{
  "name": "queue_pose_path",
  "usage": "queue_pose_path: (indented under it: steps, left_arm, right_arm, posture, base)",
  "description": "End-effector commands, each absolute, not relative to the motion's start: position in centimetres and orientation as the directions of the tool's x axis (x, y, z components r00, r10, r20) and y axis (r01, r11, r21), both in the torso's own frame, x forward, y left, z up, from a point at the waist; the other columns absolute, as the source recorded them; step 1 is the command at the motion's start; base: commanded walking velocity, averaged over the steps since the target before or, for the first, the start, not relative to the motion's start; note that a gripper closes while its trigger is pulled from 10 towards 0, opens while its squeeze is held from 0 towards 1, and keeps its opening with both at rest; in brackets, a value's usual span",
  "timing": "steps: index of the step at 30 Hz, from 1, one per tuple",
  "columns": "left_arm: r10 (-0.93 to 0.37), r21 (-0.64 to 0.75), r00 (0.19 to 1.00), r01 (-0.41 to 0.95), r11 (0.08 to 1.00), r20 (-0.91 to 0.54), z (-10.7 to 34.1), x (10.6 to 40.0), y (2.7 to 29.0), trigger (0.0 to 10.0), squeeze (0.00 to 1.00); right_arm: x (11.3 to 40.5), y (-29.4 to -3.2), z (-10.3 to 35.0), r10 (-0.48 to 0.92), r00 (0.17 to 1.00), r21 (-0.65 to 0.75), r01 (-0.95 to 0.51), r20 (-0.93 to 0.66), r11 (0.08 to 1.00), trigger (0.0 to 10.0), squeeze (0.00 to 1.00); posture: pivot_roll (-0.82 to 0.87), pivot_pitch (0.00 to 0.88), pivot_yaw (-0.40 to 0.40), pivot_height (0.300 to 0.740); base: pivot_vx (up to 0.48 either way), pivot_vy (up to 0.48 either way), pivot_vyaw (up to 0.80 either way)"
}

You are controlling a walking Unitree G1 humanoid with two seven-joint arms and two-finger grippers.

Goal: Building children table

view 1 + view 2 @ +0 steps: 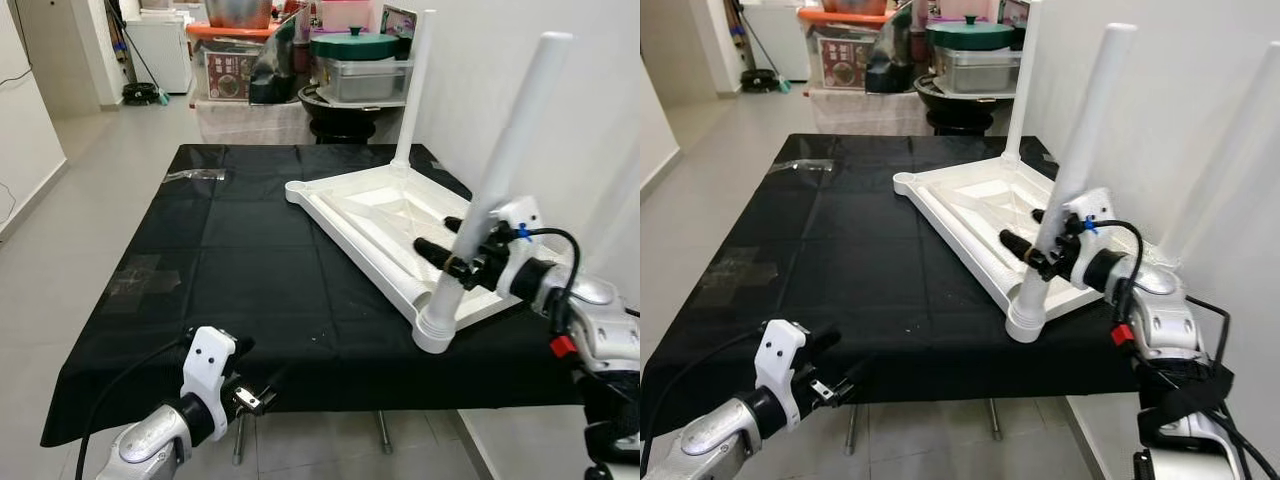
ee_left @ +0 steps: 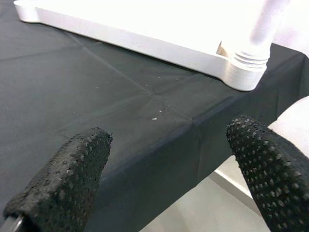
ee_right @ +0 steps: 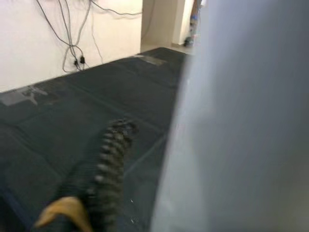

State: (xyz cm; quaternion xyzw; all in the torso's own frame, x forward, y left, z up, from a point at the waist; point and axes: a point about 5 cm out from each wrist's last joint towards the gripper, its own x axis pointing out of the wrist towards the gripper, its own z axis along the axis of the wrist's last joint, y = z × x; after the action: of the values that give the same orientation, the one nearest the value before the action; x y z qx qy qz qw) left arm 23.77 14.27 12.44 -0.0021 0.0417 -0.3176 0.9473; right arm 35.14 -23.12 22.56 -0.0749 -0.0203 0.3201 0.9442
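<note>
The work table (image 1: 250,260), covered in black cloth, stands against a white wall (image 1: 590,110). Storage bins (image 1: 350,60) are stacked beyond its far end.

The white tabletop (image 1: 395,235) lies upside down on the robot's right half of the cloth, reaching to the near edge. Its near-right corner is hidden behind the right arm.

Two legs show clearly:
- The far leg (image 1: 417,85) stands upright in the far corner socket.
- The near leg (image 1: 500,170) sits in the near corner socket (image 1: 436,330) and leans toward the wall.

The far-left corner (image 1: 297,190) carries no leg. In the right eye view, a third pale post (image 1: 1230,160) rises near the wall. Its base cannot be seen.

The right gripper (image 1: 462,244) is at the lower part of the near leg, one black finger on either side. It appears open around the leg. The right wrist view is blurred, with the leg close against the lens.

The left gripper (image 1: 262,384) hangs just off the near table edge, fingers (image 2: 72,169) spread and holding nothing.

Step in hand: seating the near leg. The lean suggests the leg is not yet fully home.

Next move, as judged: bring the leg upright, then turn or press it into the socket. Hold the tabletop steady, or it may slide on the cloth.
</note>
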Motion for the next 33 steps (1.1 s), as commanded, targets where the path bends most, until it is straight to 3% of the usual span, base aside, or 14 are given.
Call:
queue_pose_path:
  steps: [1, 10, 11, 13, 15, 16, 18, 20, 21, 23, 27, 28, 32, 33]
  left_arm:
    - [-0.605, -0.022, 0.791, 0.606, 0.795, -0.089, 12.4, 23.8, 14.4, 10.0, 0.0]
    - [-0.601, -0.021, 0.794, 0.601, 0.799, -0.093, 12.4, 23.6, 14.6, 10.0, 0.0]
    - [-0.601, -0.022, 0.794, 0.602, 0.798, -0.094, 12.3, 23.6, 14.5, 10.0, 0.0]
    - [-0.602, -0.025, 0.793, 0.602, 0.798, -0.093, 12.3, 23.6, 14.4, 10.0, 0.0]
    - [-0.602, -0.025, 0.793, 0.602, 0.798, -0.093, 12.3, 23.6, 14.4, 10.0, 0.0]
    - [-0.602, -0.026, 0.793, 0.602, 0.798, -0.092, 12.3, 23.7, 14.3, 10.0, 0.0]
    - [-0.604, -0.028, 0.792, 0.604, 0.796, -0.089, 12.4, 23.8, 14.2, 10.0, 0.0]
    - [-0.609, -0.029, 0.789, 0.609, 0.793, -0.086, 12.4, 23.9, 13.9, 10.0, 0.0]
    - [-0.609, -0.029, 0.789, 0.609, 0.793, -0.086, 12.4, 23.9, 13.9, 10.0, 0.0]
    - [-0.607, -0.025, 0.79, 0.607, 0.794, -0.084, 12.4, 24.0, 13.9, 10.0, 0.0]
    - [-0.604, -0.022, 0.792, 0.605, 0.796, -0.084, 12.4, 24.1, 13.9, 10.0, 0.0]
    - [-0.6, -0.021, 0.796, 0.6, 0.8, -0.082, 12.5, 24.1, 14.0, 10.0, 0.0]
    - [-0.591, -0.021, 0.803, 0.591, 0.806, -0.082, 12.4, 24.1, 14.2, 10.0, 0.0]
    - [-0.588, -0.022, 0.805, 0.588, 0.808, -0.083, 12.3, 24.0, 14.2, 10.0, 0.0]
  right_arm:
    - [35.7, -22.1, 22.2, 0.608, 0.793, -0.176, -0.603, -0.031, 0.778, 0.0, 0.0]
    - [37.0, -23.3, 21.1, 0.369, 0.928, -0.204, -0.371, -0.046, 0.906, 0.0, 0.0]
    - [37.3, -24.8, 20.8, 0.182, 0.982, -0.17, -0.188, -0.054, 0.967, 0.0, 0.0]
    - [37.0, -26.6, 20.0, -0.134, 0.988, -0.151, 0.122, -0.072, 0.981, 0.0, 0.0]
    - [37.0, -26.6, 20.0, -0.134, 0.988, -0.151, 0.122, -0.072, 0.981, 0.0, 0.0]
    - [36.6, -27.1, 19.6, -0.243, 0.967, -0.155, 0.23, -0.073, 0.961, 0.0, 0.0]
    - [35.9, -26.3, 18.8, -0.32, 0.945, -0.159, 0.306, -0.074, 0.939, 0.0, 0.0]
    - [34.9, -23.9, 17.6, -0.401, 0.914, -0.168, 0.387, -0.06, 0.907, 0.0, 0.0]
    - [34.9, -23.9, 17.6, -0.401, 0.914, -0.168, 0.387, -0.06, 0.907, 0.0, 0.0]
    - [34.8, -20.3, 17.0, -0.367, 0.927, -0.137, 0.355, -0.074, 0.925, 0.0, 0.0]
    - [34.9, -19.2, 16.9, -0.34, 0.937, -0.125, 0.329, -0.081, 0.936, 0.0, 0.0]
    - [35.3, -18.1, 17.1, -0.3, 0.95, -0.093, 0.292, -0.087, 0.952, 10.0, 0.0]
    - [36.0, -17.1, 18.5, -0.19, 0.982, -0.096, 0.187, -0.02, 0.978, 10.0, 0.0]
    - [36.2, -17.8, 19.2, -0.177, 0.984, -0.09, 0.178, 0.025, 0.98, 10.0, 0.49]
  posture:
    - [0.09, 0.0, -0.072, 0.74]
    - [0.08, 0.0, -0.07, 0.74]
    - [0.08, 0.0, -0.07, 0.74]
    - [0.08, 0.0, -0.066, 0.74]
    - [0.08, 0.0, -0.066, 0.74]
    - [0.08, 0.0, -0.066, 0.74]
    - [0.08, 0.0, -0.061, 0.74]
    - [0.07, 0.0, -0.059, 0.74]
    - [0.07, 0.0, -0.059, 0.74]
    - [0.08, 0.0, -0.064, 0.74]
    - [0.08, 0.0, -0.064, 0.74]
    - [0.08, 0.0, -0.07, 0.74]
    - [0.08, 0.0, -0.077, 0.74]
    - [0.08, 0.0, -0.08, 0.74]
  base:
    - [0.0, 0.0, 0.0]
    - [0.0, 0.0, 0.0]
    - [0.0, 0.0, 0.0]
    - [0.0, 0.0, 0.0]
    - [0.0, 0.0, 0.0]
    - [0.0, 0.0, 0.0]
    - [0.0, 0.0, 0.0]
    - [0.0, 0.0, 0.0]
    - [0.0, 0.0, 0.0]
    - [0.0, 0.0, 0.0]
    - [0.0, 0.0, 0.0]
    - [0.0, 0.0, 0.0]
    - [0.0, 0.0, 0.0]
    - [0.0, 0.0, 0.0]
